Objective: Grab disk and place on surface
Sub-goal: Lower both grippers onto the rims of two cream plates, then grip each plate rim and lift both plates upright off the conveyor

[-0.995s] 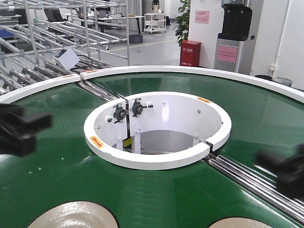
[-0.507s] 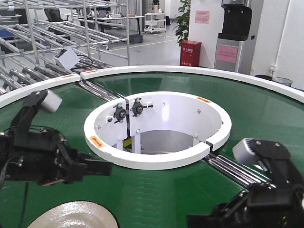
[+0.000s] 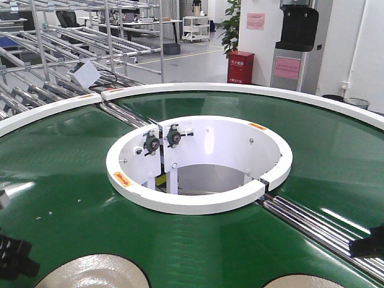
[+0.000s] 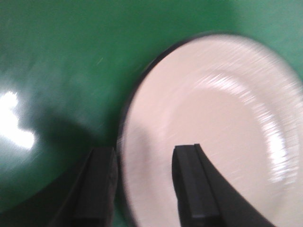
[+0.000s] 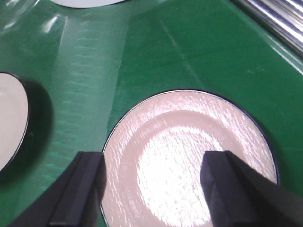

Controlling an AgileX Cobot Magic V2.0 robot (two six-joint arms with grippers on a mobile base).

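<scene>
Nothing gripped yet: my left hand [image 4: 144, 156], spread, straddles the rim of one disk [image 4: 213, 118]; my right hand [image 5: 154, 163] gapes over a second disk [image 5: 189, 137]. Lifting and placing remain.

Cream disk [image 5: 189, 156], glossy green belt [image 5: 199, 47].

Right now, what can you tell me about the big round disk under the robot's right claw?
The disk is round, cream and glossy, with a thin dark rim and a shallow dip in the middle, like a plate. It lies flat on the green belt. The open right gripper hangs over its near part, one finger at its rim, one over its face; they do not touch it.
</scene>
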